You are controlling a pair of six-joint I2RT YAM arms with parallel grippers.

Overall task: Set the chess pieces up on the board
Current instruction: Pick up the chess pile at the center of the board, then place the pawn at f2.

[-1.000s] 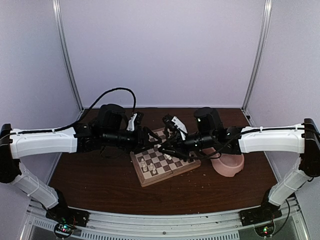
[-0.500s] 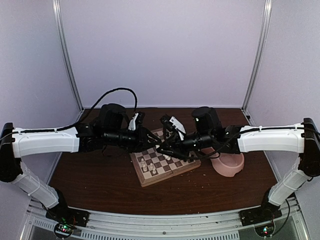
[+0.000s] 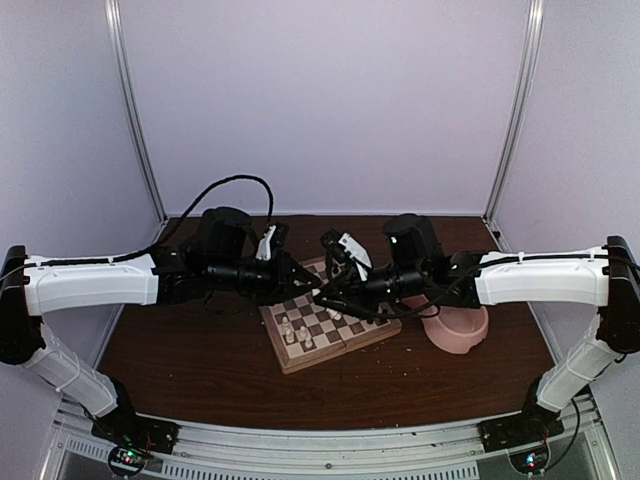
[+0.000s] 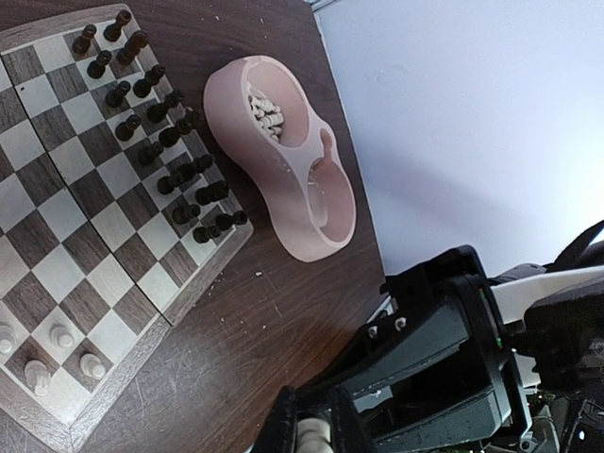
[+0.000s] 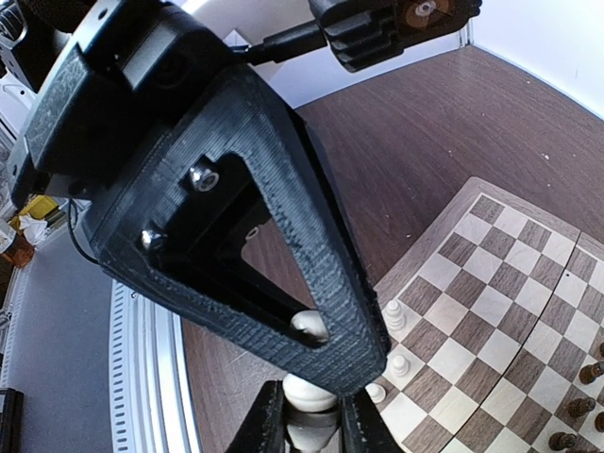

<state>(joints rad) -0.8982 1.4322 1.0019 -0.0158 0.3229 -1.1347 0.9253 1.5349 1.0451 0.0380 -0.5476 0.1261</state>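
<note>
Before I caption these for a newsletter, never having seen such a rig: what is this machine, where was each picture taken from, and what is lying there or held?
It is a robot: a left arm and a right arm bolted at the near edge of a table. One picture looks down from above and behind them; the other two come from a camera on each wrist. On it lies a chessboard, dark pieces lined up along one side, a few white pieces at the opposite edge. Beside it sits a pink double bowl with spare white pieces in one half. In mid-air the left hand and right hand meet, each shut on a white chess piece, apparently the same one.
</note>
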